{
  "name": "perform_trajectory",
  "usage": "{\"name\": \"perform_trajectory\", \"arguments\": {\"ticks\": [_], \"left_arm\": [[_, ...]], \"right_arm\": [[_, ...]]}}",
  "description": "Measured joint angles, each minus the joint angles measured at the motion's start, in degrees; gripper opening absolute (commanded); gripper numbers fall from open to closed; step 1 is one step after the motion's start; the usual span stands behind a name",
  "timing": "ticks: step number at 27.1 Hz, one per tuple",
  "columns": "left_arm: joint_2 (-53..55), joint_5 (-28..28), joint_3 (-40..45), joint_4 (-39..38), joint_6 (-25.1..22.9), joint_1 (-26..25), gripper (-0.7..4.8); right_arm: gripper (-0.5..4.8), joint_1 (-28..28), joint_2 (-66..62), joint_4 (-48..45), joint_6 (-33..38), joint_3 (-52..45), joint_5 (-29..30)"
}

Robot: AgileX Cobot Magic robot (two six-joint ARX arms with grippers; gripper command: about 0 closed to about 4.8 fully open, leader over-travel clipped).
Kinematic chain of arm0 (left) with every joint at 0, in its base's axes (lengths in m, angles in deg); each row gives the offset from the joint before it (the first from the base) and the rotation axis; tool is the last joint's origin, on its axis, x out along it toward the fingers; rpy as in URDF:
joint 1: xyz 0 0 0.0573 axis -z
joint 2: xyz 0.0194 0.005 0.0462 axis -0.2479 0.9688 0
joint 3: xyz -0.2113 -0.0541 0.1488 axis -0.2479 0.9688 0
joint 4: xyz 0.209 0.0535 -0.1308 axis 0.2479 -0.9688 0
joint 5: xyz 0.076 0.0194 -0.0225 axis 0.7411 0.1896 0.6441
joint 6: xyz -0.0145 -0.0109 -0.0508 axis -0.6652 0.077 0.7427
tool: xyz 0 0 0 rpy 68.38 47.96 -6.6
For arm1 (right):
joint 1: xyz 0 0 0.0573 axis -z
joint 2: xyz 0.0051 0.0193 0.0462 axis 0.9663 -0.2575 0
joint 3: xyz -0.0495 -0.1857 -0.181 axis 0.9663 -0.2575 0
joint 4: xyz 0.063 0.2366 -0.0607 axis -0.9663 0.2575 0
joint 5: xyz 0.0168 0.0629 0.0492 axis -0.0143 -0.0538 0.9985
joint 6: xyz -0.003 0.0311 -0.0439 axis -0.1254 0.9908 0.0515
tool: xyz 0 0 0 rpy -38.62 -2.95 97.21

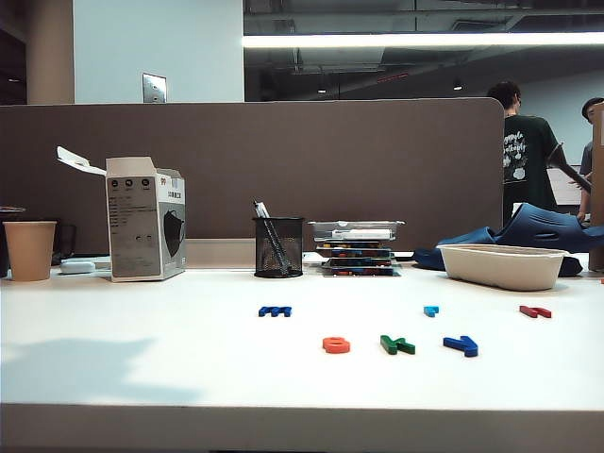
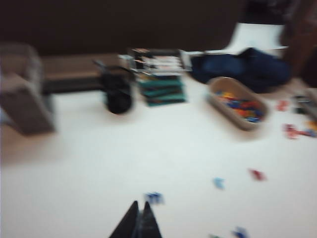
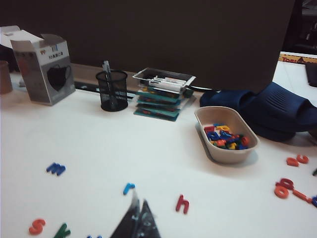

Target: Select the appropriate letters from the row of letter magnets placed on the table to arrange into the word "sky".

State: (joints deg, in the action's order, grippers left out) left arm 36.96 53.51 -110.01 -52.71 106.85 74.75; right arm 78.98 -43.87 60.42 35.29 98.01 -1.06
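Many letter magnets (image 1: 336,344) on table (image 1: 142,368), left tool (image 2: 139,210), right tool (image 3: 137,210) closed

On my exterior feed, the smooth white table (image 1: 142,368) carries flat plastic letters: wide blue letter (image 1: 275,310), rounded orange-red letter (image 1: 336,344), dark green letter (image 1: 396,344), dark blue letter (image 1: 461,345), tiny light-blue letter (image 1: 430,310), red letter (image 1: 534,310). Both wrist feeds show black gripper tips, left gripper (image 2: 140,218), right gripper (image 3: 137,218).
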Motion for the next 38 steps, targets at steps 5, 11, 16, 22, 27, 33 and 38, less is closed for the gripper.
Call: {"name": "perform_trajectory", "arguments": {"ticks": [5, 11, 16, 22, 27, 33, 38], "left_arm": [[0.2, -6.3, 0.6, 12.0, -18.5, -9.6, -0.06], [0.0, -20.0, 0.6, 19.1, -25.8, -24.3, -0.05], [-0.3, -24.8, 0.6, 18.8, -30.7, -36.0, -0.05], [-3.9, -33.6, 0.7, 11.8, -30.7, -50.9, -0.05], [-14.3, -36.8, 6.6, 9.5, -30.7, -55.9, -0.05], [-29.9, -37.2, 16.9, 10.1, -29.6, -55.9, -0.05], [-40.0, -37.2, 25.1, 11.8, -28.6, -55.9, -0.05]], "right_arm": [[-0.08, 0.0, 0.0, -4.4, 3.5, -3.6, -0.3], [-0.08, 0.0, 0.0, -6.0, 3.8, -3.9, -2.2], [-0.08, 0.0, 0.0, -7.1, 3.8, -5.4, -4.8], [-0.08, 0.0, 0.0, -11.7, 3.9, -9.5, -4.6], [-0.08, 0.1, 0.0, -14.5, 3.9, -12.3, -5.3], [-0.08, 0.1, 0.0, -15.6, 4.0, -14.6, -5.8], [-0.08, 0.1, 0.1, -16.2, 4.0, -14.6, -5.8]]}}
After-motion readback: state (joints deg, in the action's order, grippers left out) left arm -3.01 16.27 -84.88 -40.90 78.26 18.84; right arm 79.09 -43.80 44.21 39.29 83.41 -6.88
